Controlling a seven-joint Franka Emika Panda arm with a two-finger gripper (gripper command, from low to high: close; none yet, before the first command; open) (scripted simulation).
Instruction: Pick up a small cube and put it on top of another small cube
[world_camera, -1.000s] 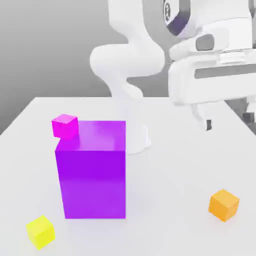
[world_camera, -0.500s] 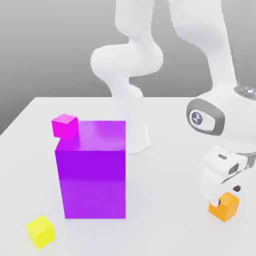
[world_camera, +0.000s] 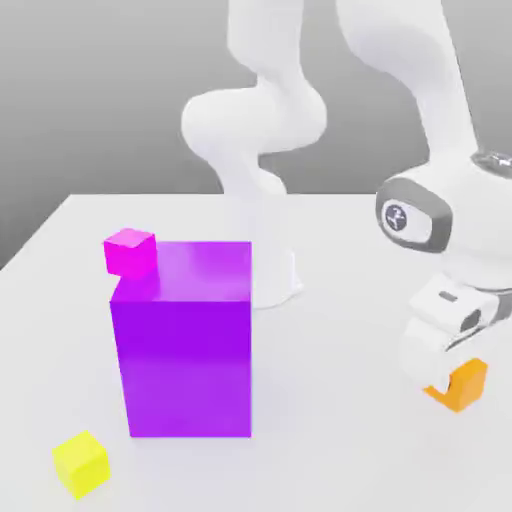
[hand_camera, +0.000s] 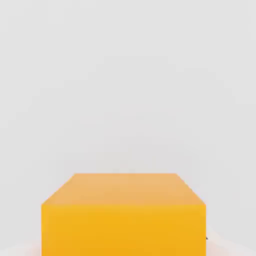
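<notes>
Closest to me, near the front edge of the white surface (world_camera: 330, 440) on the exterior view's left, sits a small yellow cube (world_camera: 81, 463), alone and well apart from everything else. Across on the exterior view's right, at about the same depth, is the small orange cube (world_camera: 462, 384), and the robot's hand (world_camera: 447, 330) is right down on it, its white body covering the cube's upper left part. The cube looks tilted, one corner dipping toward the surface, though I cannot tell whether it is resting there or just clear of it. In the hand view the orange cube (hand_camera: 123, 214) sits close under the camera, its top face and one side plainly lit, with pale surface beyond it. Whether the jaws are spread or pinching the cube I cannot tell, since the hand's body hides them. A little farther back stands a big purple block (world_camera: 184, 340), tall and upright, just behind and to the right of the yellow cube. On top of its far left corner a small magenta cube (world_camera: 130, 251) shows. Farthest back, the arm's white base (world_camera: 262, 235) rises from the surface behind the purple block.
</notes>
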